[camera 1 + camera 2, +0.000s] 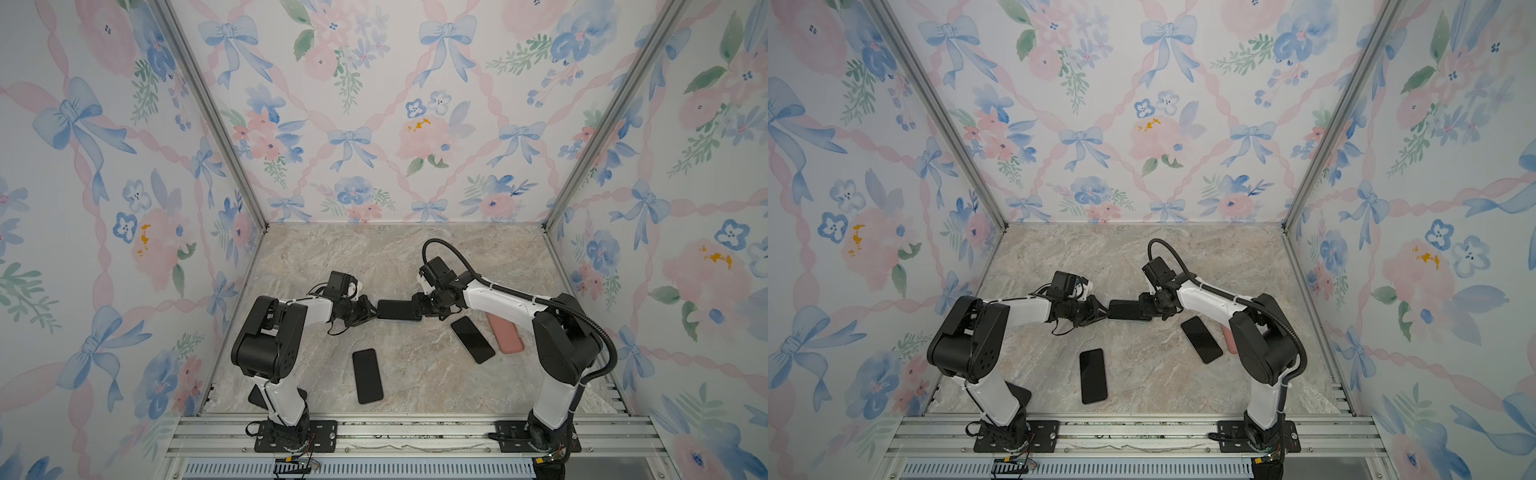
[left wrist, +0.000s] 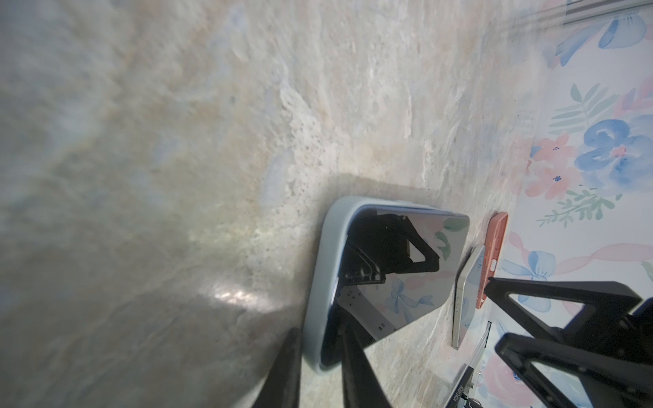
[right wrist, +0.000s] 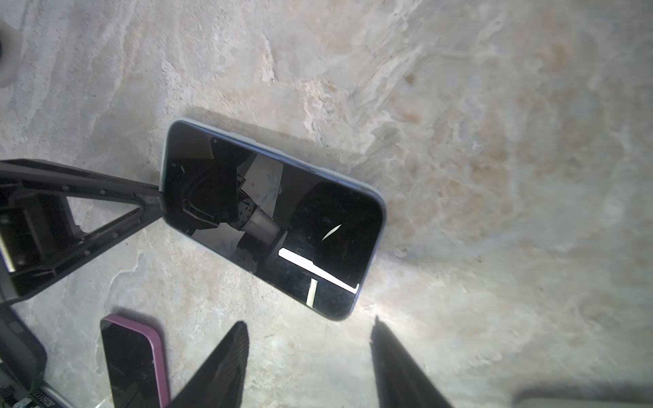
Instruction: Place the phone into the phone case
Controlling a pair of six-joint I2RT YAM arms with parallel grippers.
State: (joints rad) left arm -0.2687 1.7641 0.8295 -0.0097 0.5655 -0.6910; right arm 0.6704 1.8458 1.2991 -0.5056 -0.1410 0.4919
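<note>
Left black parallel gripper (image 1: 371,312): reaching inward at table level, fingers narrowly parted. Right black parallel gripper (image 1: 417,306): facing it from opposite, fingers (image 3: 226,364) spreading apart.

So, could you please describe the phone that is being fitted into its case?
On the marble table, look midway between the two arms. The phone lies flat in a pale blue case. Unlike the other phones, it sits directly between both tools.
</note>
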